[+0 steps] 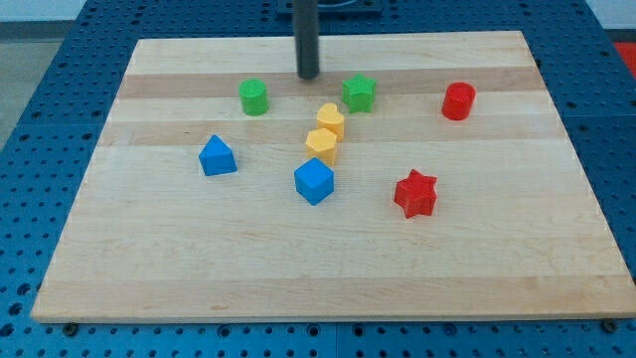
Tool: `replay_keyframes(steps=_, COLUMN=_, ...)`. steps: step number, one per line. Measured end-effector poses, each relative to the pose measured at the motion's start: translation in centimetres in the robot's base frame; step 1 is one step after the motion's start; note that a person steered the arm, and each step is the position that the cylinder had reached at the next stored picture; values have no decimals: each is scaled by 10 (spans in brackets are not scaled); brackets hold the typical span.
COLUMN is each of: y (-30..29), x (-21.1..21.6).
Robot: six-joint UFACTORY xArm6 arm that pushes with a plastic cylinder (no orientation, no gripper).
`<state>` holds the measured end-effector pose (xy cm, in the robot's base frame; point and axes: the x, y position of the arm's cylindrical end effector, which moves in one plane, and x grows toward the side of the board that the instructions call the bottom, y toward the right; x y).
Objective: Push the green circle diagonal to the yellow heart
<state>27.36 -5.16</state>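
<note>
Wooden worktop (pixel 328 268) carrying eight small blocks. No claw fitted, so nothing to report as open, closed or gripping: only a straight dark rod, upright, entering from the far edge of the view, my tip (pixel 308 77) resting at board height in the far band of the worktop.

Green circle (pixel 254 96) found on the far-left part of the worktop, left of my tip and slightly nearer; apart from it, no contact. Green star (pixel 360 92) to the right of my tip, at about the same gap, likewise untouched. Tip thus placed between the two green blocks, a little farther back than both.

Yellow heart (pixel 331 119) near the centre, right of and nearer than the green circle, touching or almost touching a second yellow block (pixel 322 145) just in front of it; shape of that one a hexagon. Which of the two is the heart judged from outline only.

Remaining items: blue block with peaked top (pixel 218 156) at left, blue cube (pixel 314 181) centre-near, red star (pixel 415 193) right-near, red cylinder (pixel 458 100) far right.

Judgement: circle not yet engaged. Circle already up-left of the heart, though well apart. Coming move likely to require the tip behind the circle's far-left side, to push right and nearer.
</note>
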Motion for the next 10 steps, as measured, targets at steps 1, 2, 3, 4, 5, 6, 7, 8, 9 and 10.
replay_keyframes(steps=1, y=-41, x=0)
replay_keyframes(steps=2, y=-69, x=1)
replay_keyframes(steps=3, y=-78, x=13)
replay_keyframes(steps=4, y=-81, x=31)
replay_keyframes(steps=5, y=-81, x=45)
replay_keyframes(steps=6, y=-81, x=55)
replay_keyframes(steps=7, y=-81, x=73)
replay_keyframes(steps=8, y=-78, x=74)
replay_keyframes(steps=9, y=-63, x=75)
replay_keyframes(steps=10, y=-47, x=75)
